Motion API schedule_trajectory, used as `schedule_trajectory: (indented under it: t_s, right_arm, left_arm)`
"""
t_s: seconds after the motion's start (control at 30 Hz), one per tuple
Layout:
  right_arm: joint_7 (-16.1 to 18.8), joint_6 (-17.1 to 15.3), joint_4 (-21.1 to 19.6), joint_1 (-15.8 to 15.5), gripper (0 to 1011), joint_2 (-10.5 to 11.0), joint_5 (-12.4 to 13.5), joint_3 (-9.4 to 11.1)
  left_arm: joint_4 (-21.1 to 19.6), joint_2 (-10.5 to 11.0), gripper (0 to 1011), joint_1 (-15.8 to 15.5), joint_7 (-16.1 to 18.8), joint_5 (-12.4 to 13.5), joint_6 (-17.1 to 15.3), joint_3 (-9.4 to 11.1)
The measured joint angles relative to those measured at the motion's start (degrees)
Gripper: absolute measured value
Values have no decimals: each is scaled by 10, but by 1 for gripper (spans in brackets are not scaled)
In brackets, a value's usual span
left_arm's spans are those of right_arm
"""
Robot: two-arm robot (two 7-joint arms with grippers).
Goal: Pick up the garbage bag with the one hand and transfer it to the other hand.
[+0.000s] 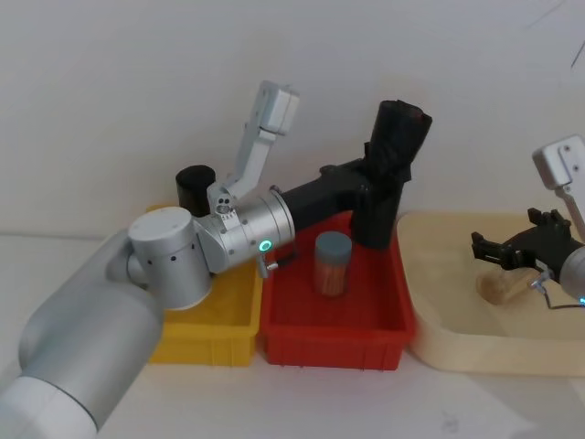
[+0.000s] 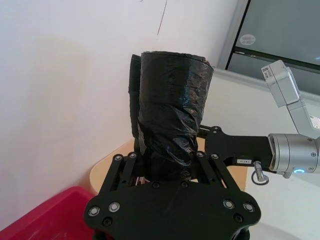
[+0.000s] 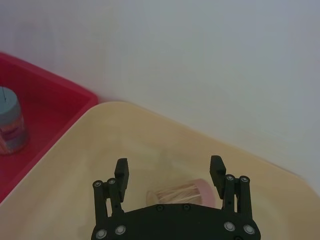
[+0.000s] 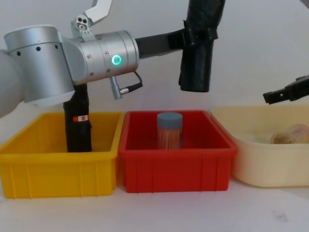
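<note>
At far left, a yellow bin [image 4: 58,145] holds a labelled roll [image 4: 78,130] standing upright; this is not the task's object. Above it the left arm reaches forward and rightward, green ring lit, and the left gripper [image 4: 198,34] pinches the bag [image 2: 172,110] about its middle, fingers pressed against both sides. The bag hangs near upright, clear above the red bin [image 4: 174,164], its lower end higher than the blue-lidded jar [image 4: 169,130] standing inside. A mid-body hold at this height leaves both ends free, so a second gripper could take one of them. At right, over the beige tray [image 4: 270,169], the right gripper [image 3: 170,172] hovers with fingers spread, pointing toward the bag yet well apart from it; a toppled jar [image 3: 177,192] lies beneath. Judged from this layout, pickup is done and handover not yet begun: the arms must close the gap, and the right must clamp before the left lets go.
</note>
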State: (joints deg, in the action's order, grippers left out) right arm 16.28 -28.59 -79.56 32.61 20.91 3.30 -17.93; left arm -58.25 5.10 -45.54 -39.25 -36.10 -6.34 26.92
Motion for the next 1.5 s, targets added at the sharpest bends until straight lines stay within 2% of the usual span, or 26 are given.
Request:
schedule_trajectory:
  t_s: [0.4,0.7,0.83,1.17,1.5]
  right_arm:
    - [-21,9,-20,-9,1001,-8,0,23]
    - [-48,26,-45,-21,1001,-21,5,51]
    - [-49,35,-58,-26,1000,-24,13,65]
    - [-11,49,-93,-35,1001,-19,48,88]
    - [44,53,-118,-37,1001,-2,85,95]
  left_arm:
    - [38,-18,441,-19,-20,-6,15,8]
    - [50,-23,441,-25,-26,-8,19,11]
    - [53,-25,441,-27,-28,-8,20,12]
    - [56,-26,441,-29,-30,-9,22,13]
    - [50,-22,440,-26,-22,-10,16,17]
